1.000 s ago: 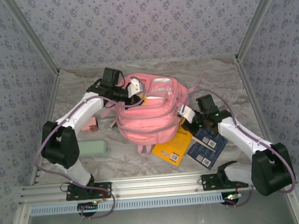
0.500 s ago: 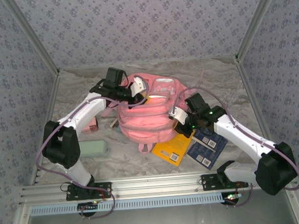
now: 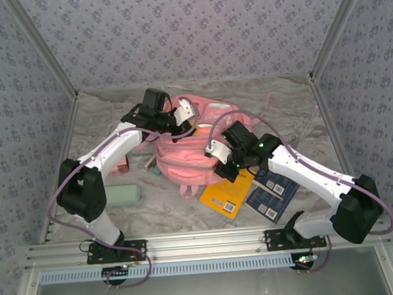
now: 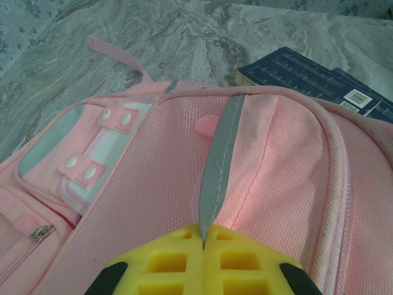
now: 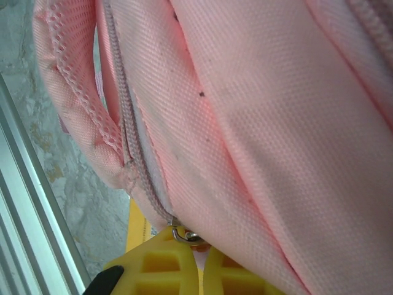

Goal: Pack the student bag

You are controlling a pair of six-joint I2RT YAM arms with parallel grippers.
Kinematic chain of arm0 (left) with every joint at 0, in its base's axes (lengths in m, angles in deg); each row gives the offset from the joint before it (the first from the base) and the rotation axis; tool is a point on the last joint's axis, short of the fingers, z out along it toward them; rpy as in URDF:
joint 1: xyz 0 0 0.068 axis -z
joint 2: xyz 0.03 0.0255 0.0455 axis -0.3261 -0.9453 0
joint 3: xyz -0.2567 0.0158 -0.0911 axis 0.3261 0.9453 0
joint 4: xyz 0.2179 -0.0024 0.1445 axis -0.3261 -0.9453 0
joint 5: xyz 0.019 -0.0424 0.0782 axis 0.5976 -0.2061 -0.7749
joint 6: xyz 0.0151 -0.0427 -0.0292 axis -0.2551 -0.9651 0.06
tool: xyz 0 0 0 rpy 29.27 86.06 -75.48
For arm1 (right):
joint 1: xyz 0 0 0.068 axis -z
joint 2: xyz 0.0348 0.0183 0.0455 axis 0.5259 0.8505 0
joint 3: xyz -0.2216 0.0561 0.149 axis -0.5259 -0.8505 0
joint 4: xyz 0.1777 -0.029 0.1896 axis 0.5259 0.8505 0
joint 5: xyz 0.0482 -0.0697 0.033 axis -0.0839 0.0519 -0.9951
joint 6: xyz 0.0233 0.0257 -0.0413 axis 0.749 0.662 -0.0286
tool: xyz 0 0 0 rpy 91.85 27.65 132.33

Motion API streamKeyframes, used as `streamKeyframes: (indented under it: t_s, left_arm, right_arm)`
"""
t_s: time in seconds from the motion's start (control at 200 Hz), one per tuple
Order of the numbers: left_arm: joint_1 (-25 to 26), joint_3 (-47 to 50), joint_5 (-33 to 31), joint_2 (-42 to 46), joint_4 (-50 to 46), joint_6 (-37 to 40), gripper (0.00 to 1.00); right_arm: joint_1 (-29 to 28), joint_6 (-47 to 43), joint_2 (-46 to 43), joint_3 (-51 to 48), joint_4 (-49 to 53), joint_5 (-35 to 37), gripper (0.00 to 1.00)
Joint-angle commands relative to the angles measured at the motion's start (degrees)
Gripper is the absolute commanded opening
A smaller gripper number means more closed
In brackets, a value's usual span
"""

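Clamping its zip pull (image 5: 184, 235), right jaws crossed the student bag (image 3: 181, 165) leftward; left jaws pinch its strip (image 4: 218, 166).

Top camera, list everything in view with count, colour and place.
backpack: one, pink, table centre
yellow book: one, yellow, near-right of backpack
dark blue book: one, maybe two stacked, right of yellow book
case: one, pale green, near left
small item: one, pinkish, left of backpack, half behind left arm
table: one, marbled grey
left gripper: one, yellow-tipped, shut on backpack's grey strip
right gripper: one, yellow-tipped, shut on backpack's zip pull
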Motion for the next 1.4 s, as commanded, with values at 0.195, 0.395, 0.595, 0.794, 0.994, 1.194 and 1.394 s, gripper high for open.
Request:
streamKeyframes:
  t_s: [0.195, 0.395, 0.595, 0.794, 0.994, 1.194, 1.394]
  left_arm:
    - [2.4, -5.5, -5.5, -2.8, 1.8, -4.3, 0.0]
    - [2.4, -5.8, -6.3, -2.6, 3.2, -9.2, 0.0]
    - [3.1, -8.0, -9.5, -2.7, 5.3, -18.7, 0.0]
    - [3.5, -11.1, -20.3, -1.2, 2.6, -30.0, 0.39]
    - [3.2, -11.0, -27.7, 3.4, -6.8, -40.7, 0.41]
    - [3.1, 0.6, -29.1, 12.8, -11.8, -51.8, 0.48]
    - [5.6, 17.3, -24.5, 22.5, -9.6, -60.1, 0.49]
  right_arm:
    - [-4.9, 3.3, 0.8, 8.3, 5.3, -2.5, 0.05]
    - [-4.6, 10.2, -1.0, 9.4, 6.5, -3.8, 0.0]
    - [0.0, 18.1, 0.1, 7.1, 4.8, -3.8, 0.0]
    - [0.6, 27.0, 1.3, 3.8, 0.1, -5.1, 0.0]
    - [0.6, 34.8, 0.8, -0.3, -5.1, -3.9, 0.0]
    - [-2.3, 41.8, 2.1, -2.9, -10.3, -2.1, 0.03]
    - [-7.4, 41.7, 5.4, -3.1, -11.4, -3.4, 0.05]
